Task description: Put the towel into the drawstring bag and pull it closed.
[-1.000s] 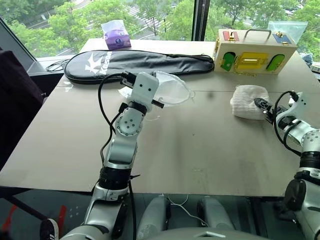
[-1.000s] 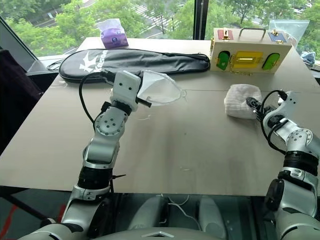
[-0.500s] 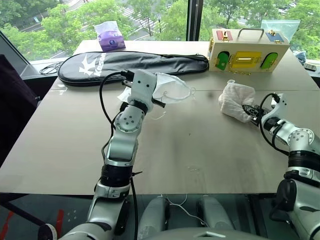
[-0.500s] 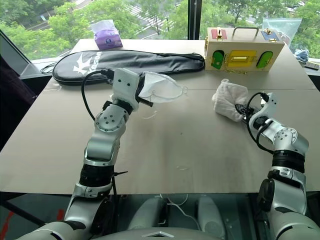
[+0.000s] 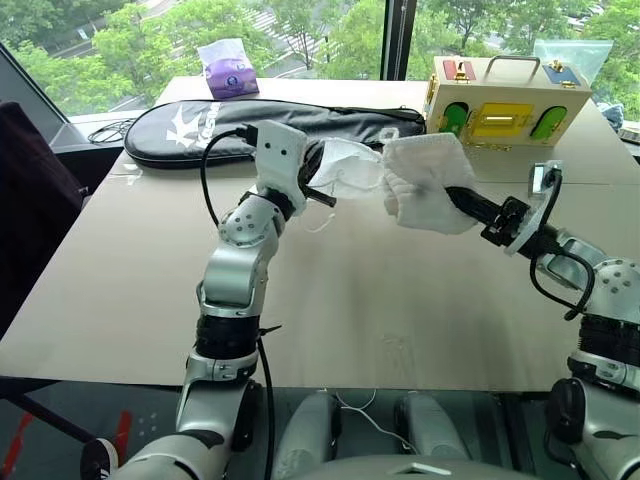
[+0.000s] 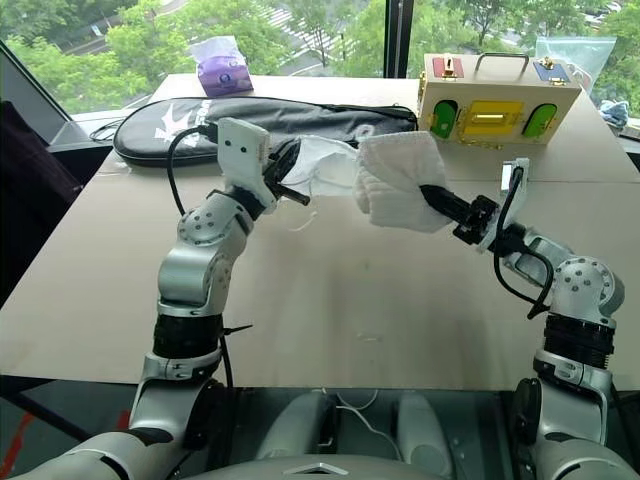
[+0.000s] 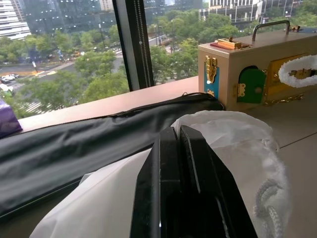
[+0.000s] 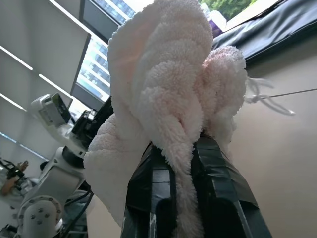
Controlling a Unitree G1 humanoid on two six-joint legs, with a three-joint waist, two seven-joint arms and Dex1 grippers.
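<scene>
The off-white ribbed towel (image 5: 425,182) hangs above the table's middle, pinched in my right gripper (image 5: 455,200), which is shut on it; the right wrist view shows the cloth (image 8: 163,104) squeezed between the fingers (image 8: 218,193). My left gripper (image 5: 318,182) is shut on the rim of the thin white drawstring bag (image 5: 350,167), holding it off the table with its mouth toward the towel. The towel's left edge touches or nearly touches the bag. A cord loop (image 5: 318,222) dangles below the bag. In the left wrist view the closed fingers (image 7: 185,183) clamp the bag fabric (image 7: 233,134).
A long black racket case (image 5: 260,125) lies behind the bag. A purple packet (image 5: 230,70) sits at the far left edge. A wooden latch box (image 5: 505,100) stands at the back right, with a clear plastic bag (image 5: 575,55) behind it.
My right gripper closed on the towel, lifted it off the table and carried it left up to the bag. The left gripper rolled, keeping hold of the bag.
</scene>
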